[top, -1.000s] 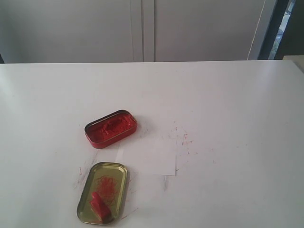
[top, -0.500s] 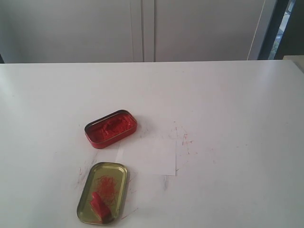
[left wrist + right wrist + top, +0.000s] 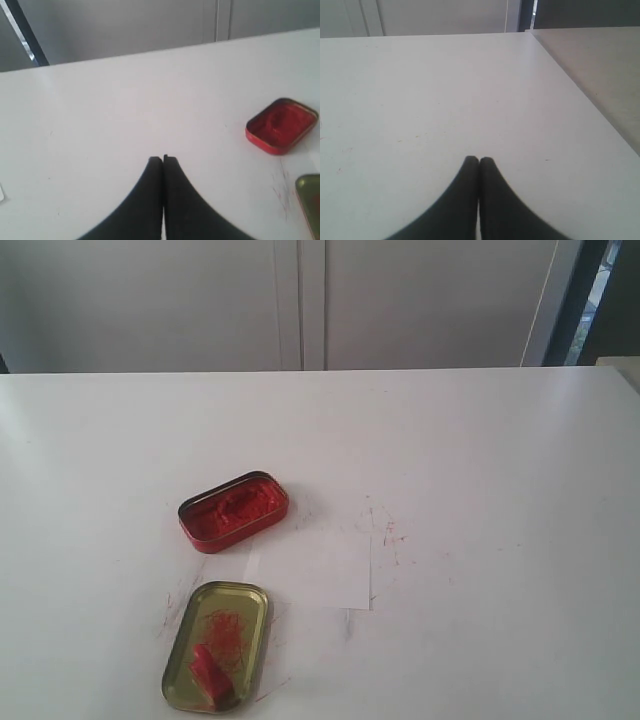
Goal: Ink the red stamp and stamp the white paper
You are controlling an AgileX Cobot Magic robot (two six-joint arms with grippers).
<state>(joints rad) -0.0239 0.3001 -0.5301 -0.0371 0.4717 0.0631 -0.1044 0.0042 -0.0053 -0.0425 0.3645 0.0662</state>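
White tabletop (image 3: 480, 460), grey cabinets (image 3: 150, 300), red stamp (image 3: 211, 676)

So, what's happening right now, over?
Left claw and right claw shut, empty. Small red plastic stamp in gold oval tin lid, untouched. Nothing blocking it.

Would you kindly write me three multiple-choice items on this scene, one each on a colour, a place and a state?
1. The paper is:
A white
B blue
C yellow

2. The stamp lies:
A on the paper
B in the gold lid
C held in mid-air

3. The left gripper is:
A open
B shut on the stamp
C shut and empty

Answers:
1 A, a white sheet lies beside the lid.
2 B, the stamp rests inside the lid, at one end.
3 C, its jaws meet with nothing between them.
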